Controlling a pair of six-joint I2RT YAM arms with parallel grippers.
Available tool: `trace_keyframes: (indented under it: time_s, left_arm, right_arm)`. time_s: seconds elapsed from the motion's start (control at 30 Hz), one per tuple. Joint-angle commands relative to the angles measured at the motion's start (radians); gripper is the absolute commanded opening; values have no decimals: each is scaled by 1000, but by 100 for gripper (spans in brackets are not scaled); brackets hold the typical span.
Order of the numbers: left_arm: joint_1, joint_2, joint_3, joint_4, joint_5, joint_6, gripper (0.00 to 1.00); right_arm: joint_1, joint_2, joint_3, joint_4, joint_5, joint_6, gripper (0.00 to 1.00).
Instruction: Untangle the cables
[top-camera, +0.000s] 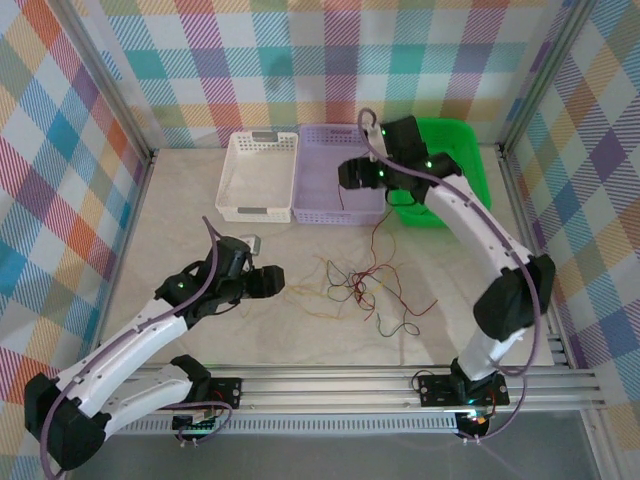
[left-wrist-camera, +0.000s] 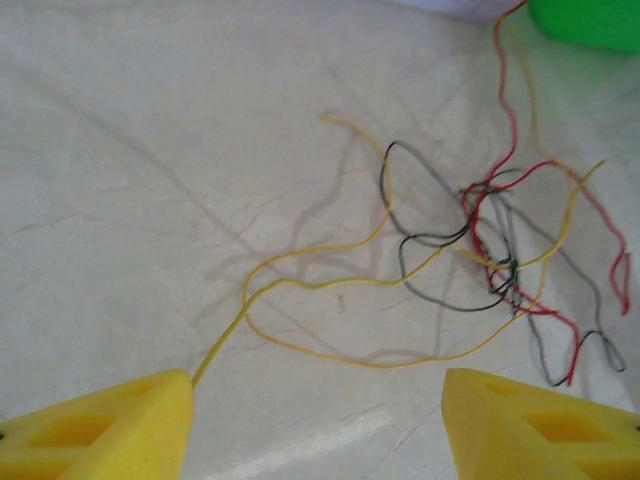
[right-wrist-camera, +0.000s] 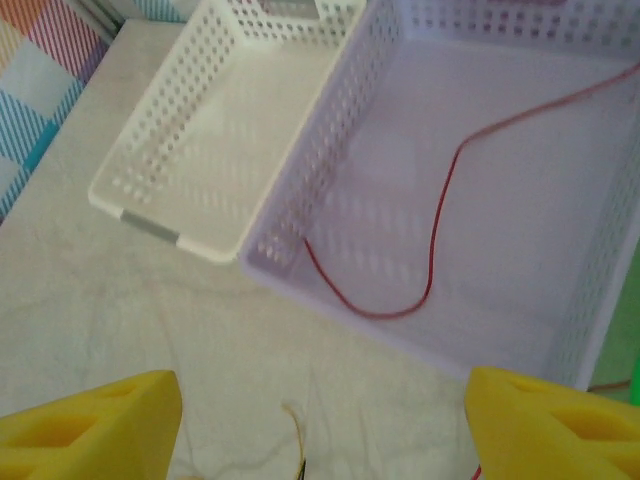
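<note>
Top external view: the bench (top-camera: 190, 230) carries three containers along its upper middle. A white basket (top-camera: 232, 170) touches a lilac basket (top-camera: 310, 213), and a green bin (top-camera: 470, 140) stands to the right. The lower and left parts of the bench are bare, with frame rails at the sides.

The left gripper (top-camera: 278, 280) sits low at centre left, its jaws wide apart and holding nothing. The right gripper (top-camera: 345, 175) hovers over the lilac basket, also spread open, well apart from the knot.

The cables (top-camera: 360, 285) lie tangled at frame centre, just right of the left gripper, so that arm is clearly the nearer.

In the left wrist view the knot (left-wrist-camera: 500, 260) is ahead and to the upper right. One yellow strand (left-wrist-camera: 300, 285) trails from it down-left to the left finger's tip (left-wrist-camera: 150, 410); whether they touch I cannot tell. That loose strand looks the easiest to pull clear, toward the open lower left.

In the right wrist view a red wire (right-wrist-camera: 435, 230) curls inside the lilac basket.
</note>
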Motion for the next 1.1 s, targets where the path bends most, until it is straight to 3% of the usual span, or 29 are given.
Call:
trace_keyframes:
  time_s: [0.0,0.2,0.43,0.57,0.73,0.9,1.07]
  left_arm:
    - [-11,53,36,-88,-54,14,66]
    - [-11,132,38,-108,-132,25,67]
    - [-10,214,3,-60,-114,15,65]
    - [-11,262,-1,-23,-117,12,47]
    - [-11,321,-5,9,-121,6,32]
    - [-10,330,5,13,-110,-3,3]
    - [-11,230,125,-90,-122,3,0]
  right_arm:
    - [6,-129,-182,94,-42,11,77]
    - [11,-348,-416,145,-72,19,84]
    - [12,-530,-563,129,-73,18,93]
    - [12,-610,-612,109,-84,25,99]
    - [12,-695,-654,78,-83,27,100]
    - [12,-770,-692,44,-75,40,100]
    - [12,-837,-733,-7,-41,39,100]
